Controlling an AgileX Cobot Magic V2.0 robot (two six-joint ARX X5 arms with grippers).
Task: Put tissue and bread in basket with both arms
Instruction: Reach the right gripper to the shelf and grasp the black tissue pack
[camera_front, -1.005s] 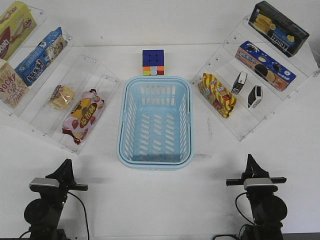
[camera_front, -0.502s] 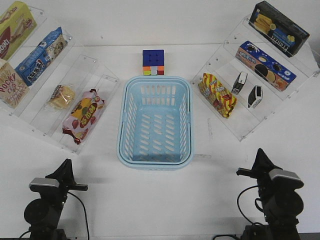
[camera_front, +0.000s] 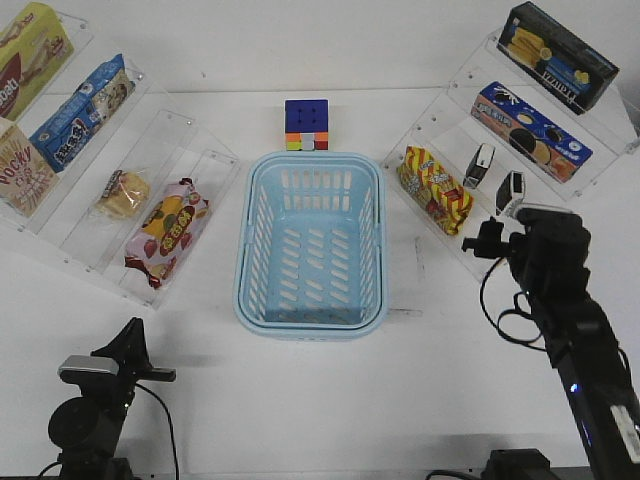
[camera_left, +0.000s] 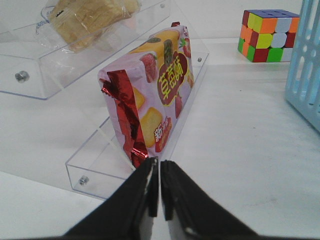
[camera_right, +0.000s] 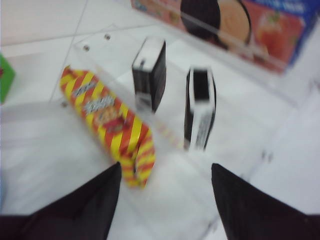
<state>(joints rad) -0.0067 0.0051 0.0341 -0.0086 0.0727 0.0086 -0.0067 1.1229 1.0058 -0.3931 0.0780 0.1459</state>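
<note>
The light blue basket (camera_front: 310, 312) stands empty in the middle of the table; its wall shows in the left wrist view (camera_left: 306, 60). The bread (camera_front: 123, 192) lies in the clear left shelf, also in the left wrist view (camera_left: 87, 17). My left gripper (camera_front: 133, 335) is shut and empty near the table's front (camera_left: 159, 160). Two black-and-white packs stand on edge in the right shelf. The nearer one is the tissue (camera_front: 510, 190) (camera_right: 200, 107); its emblem does not show. My right gripper (camera_front: 497, 237) is open just in front of it (camera_right: 166, 167).
A pink strawberry snack bag (camera_front: 167, 230) (camera_left: 150, 95) stands next to the bread. A red-and-yellow snack bag (camera_front: 434, 190) (camera_right: 112, 117) and the second pack (camera_front: 480, 165) (camera_right: 149, 72) are to the left of the tissue. A colour cube (camera_front: 306, 125) sits behind the basket. Boxes fill the upper shelves.
My right arm has risen from the front right and reached forward to the right shelf, gripper open. The left arm has not moved.
</note>
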